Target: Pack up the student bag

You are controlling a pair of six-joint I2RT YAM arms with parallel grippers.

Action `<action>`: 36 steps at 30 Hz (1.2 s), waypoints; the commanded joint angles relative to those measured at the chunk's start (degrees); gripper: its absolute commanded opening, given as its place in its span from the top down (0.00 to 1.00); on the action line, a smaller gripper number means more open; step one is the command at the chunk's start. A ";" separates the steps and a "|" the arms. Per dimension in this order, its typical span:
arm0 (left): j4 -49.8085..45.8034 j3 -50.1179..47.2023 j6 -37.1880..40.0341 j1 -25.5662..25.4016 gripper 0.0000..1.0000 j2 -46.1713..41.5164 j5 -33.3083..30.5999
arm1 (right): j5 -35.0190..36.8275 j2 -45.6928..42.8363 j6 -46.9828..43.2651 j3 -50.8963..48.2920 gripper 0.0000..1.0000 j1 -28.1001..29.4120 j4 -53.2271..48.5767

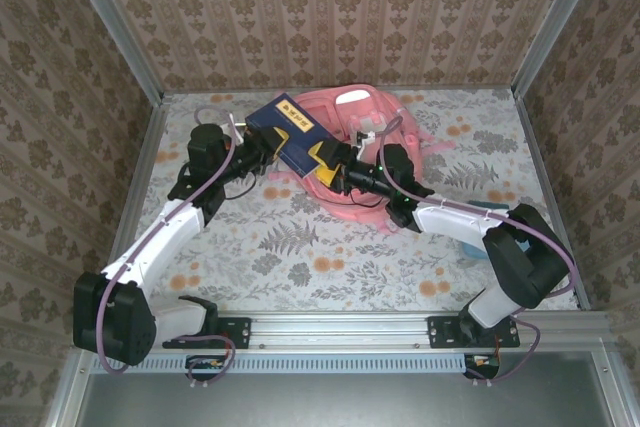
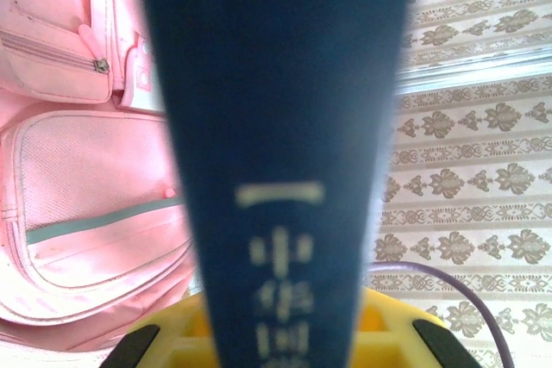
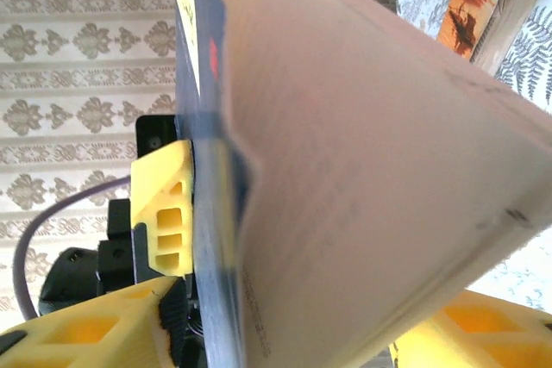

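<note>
A thick blue book (image 1: 290,127) with a yellow label hangs above the table, partly over the student bag (image 1: 352,105), a salmon-pink backpack lying at the back centre. My left gripper (image 1: 268,149) is shut on the book's near-left end. In the left wrist view the dark spine (image 2: 276,84) runs up between my yellow fingers (image 2: 164,333), with the bag's zipped pockets (image 2: 86,170) to the left. My right gripper (image 1: 335,169) is closing its jaws on the book's other end. In the right wrist view its pale page edge (image 3: 362,170) sits between the right gripper's (image 3: 285,333) fingers.
The table (image 1: 330,257) has a floral cloth and patterned walls on three sides. Metal frame posts (image 1: 548,22) stand at the back corners. A small teal object (image 1: 479,259) peeks out beside the right arm's elbow. The arm bases sit on the rail (image 1: 340,327) at the near edge.
</note>
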 commanded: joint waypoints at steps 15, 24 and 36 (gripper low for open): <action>-0.47 -2.29 0.95 0.33 0.92 -1.01 -0.31 | 6.46 -2.49 1.31 -0.57 0.77 -0.79 2.37; -24.00 2.07 13.74 0.80 0.29 -2.18 -5.42 | 11.41 -12.94 -18.67 3.00 0.98 -3.19 -25.84; -34.64 12.21 39.24 -5.55 0.04 6.01 -7.82 | 24.00 -30.70 -41.57 6.43 0.98 -14.00 -65.21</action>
